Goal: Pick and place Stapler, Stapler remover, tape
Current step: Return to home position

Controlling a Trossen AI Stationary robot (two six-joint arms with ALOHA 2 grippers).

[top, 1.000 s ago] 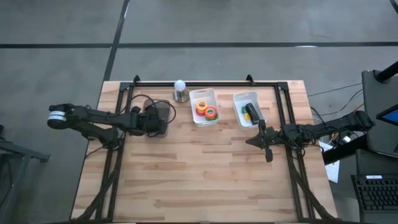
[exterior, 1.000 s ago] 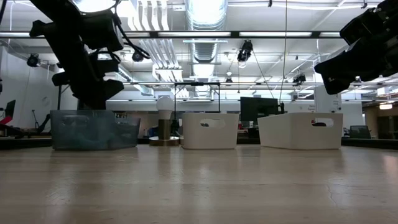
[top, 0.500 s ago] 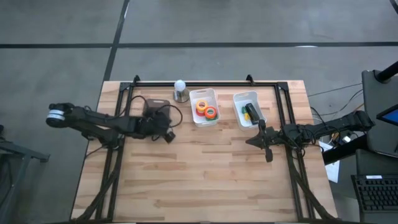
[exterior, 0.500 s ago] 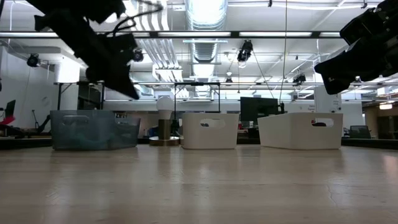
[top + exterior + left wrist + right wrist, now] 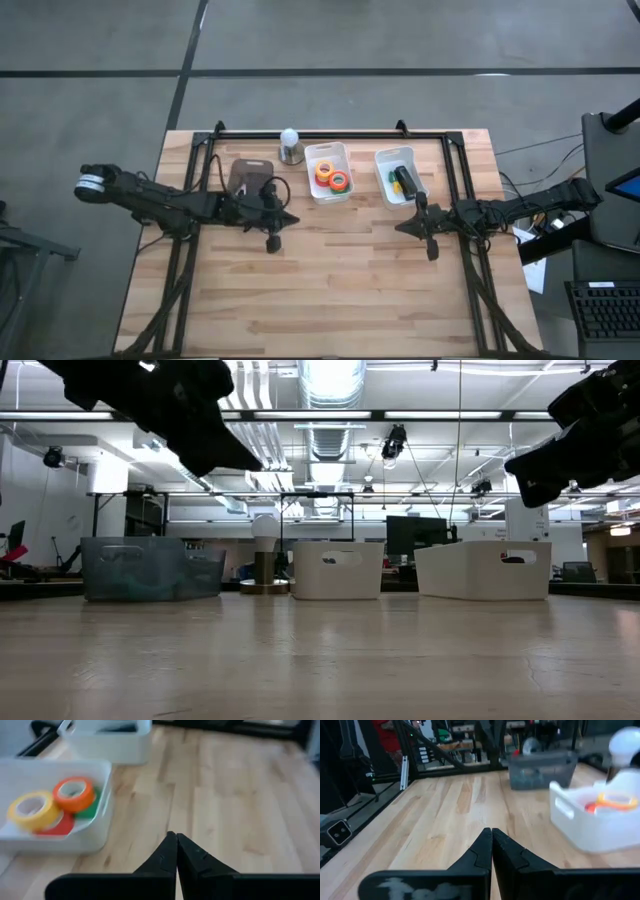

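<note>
The four tape rolls (image 5: 55, 810) lie in the middle white bin (image 5: 329, 172): yellow (image 5: 30, 810), orange (image 5: 74, 795), red and green. A black stapler (image 5: 404, 181) and a small green piece (image 5: 391, 177) lie in the right white bin (image 5: 399, 176). My left gripper (image 5: 290, 221) (image 5: 176, 838) is shut and empty. It hangs in the air over bare table, near of the grey bin (image 5: 250, 175) and left of the tape bin. My right gripper (image 5: 402, 228) (image 5: 491, 832) is shut and empty, hanging above the table just near of the stapler bin.
A small lamp with a white bulb (image 5: 290, 141) stands at the far edge between the grey bin and the tape bin. A black frame (image 5: 330, 131) runs round the table's far and side edges. The three bins stand in a row (image 5: 337, 568); near of them is bare wood (image 5: 330, 290).
My left gripper has swung away from above the grey bin, toward the table's near edge and right, and has turned so its fingers point right, past the near side of the tape bin. The grey bin now shows uncovered. My right arm has kept still.
</note>
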